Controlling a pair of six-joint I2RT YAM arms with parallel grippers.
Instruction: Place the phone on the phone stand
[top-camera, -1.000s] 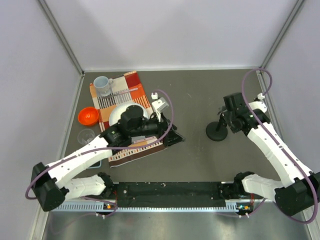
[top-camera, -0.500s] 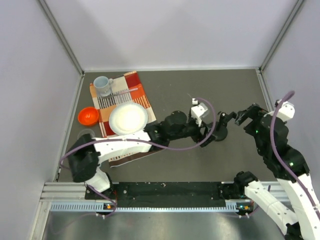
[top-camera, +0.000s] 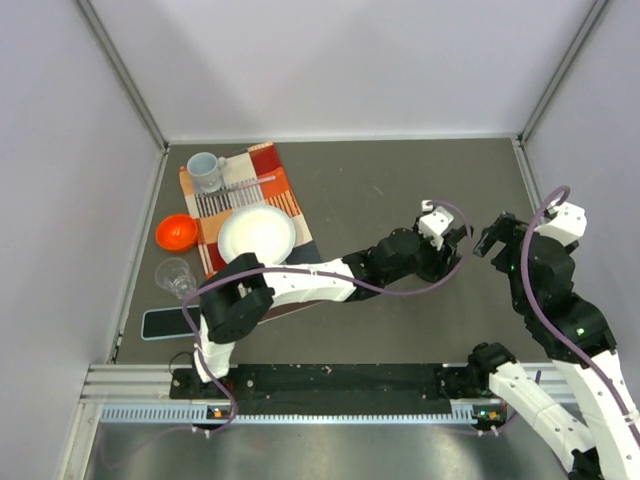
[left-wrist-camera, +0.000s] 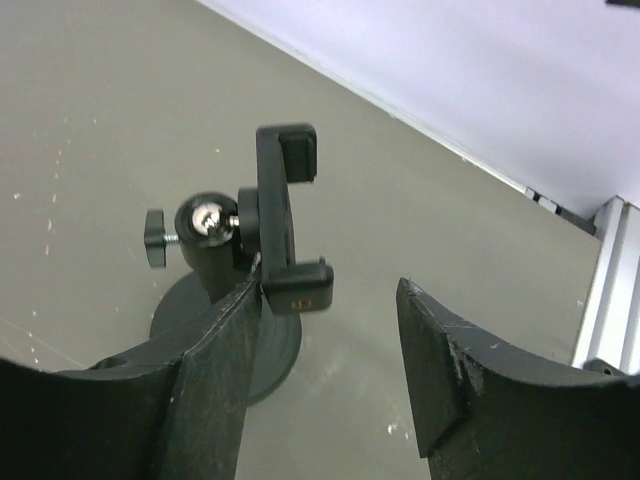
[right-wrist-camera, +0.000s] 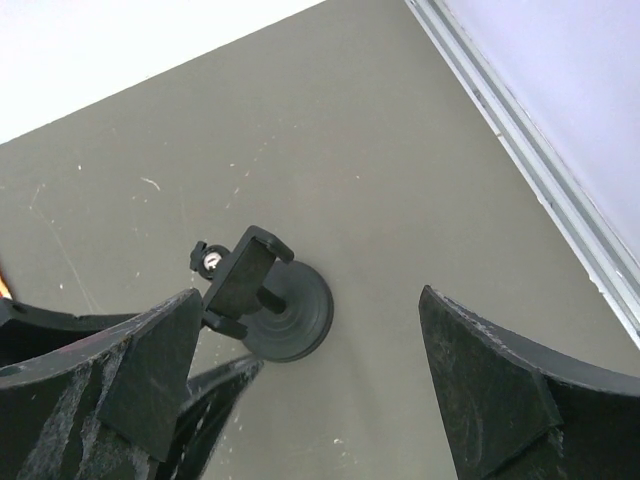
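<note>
Left gripper (left-wrist-camera: 330, 300) spread at phone stand (left-wrist-camera: 275, 200), one finger just beside it. Right gripper (right-wrist-camera: 308, 298) spread wide, above stand. Phone (top-camera: 165, 323) flat on table (top-camera: 380, 180), near left.

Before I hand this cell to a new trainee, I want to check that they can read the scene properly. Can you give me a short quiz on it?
1. True or false: the slim black-screened smartphone with a light blue edge already sits in the small black clip-topped phone stand.
2. Where on the grey table does the smartphone lie? A: near the near left corner. B: in the far right corner. C: against the phone stand's round base.
3. Fill in: the left gripper and the right gripper both have their jaws standing ____.

Key: 1 false; 2 A; 3 open.
</note>
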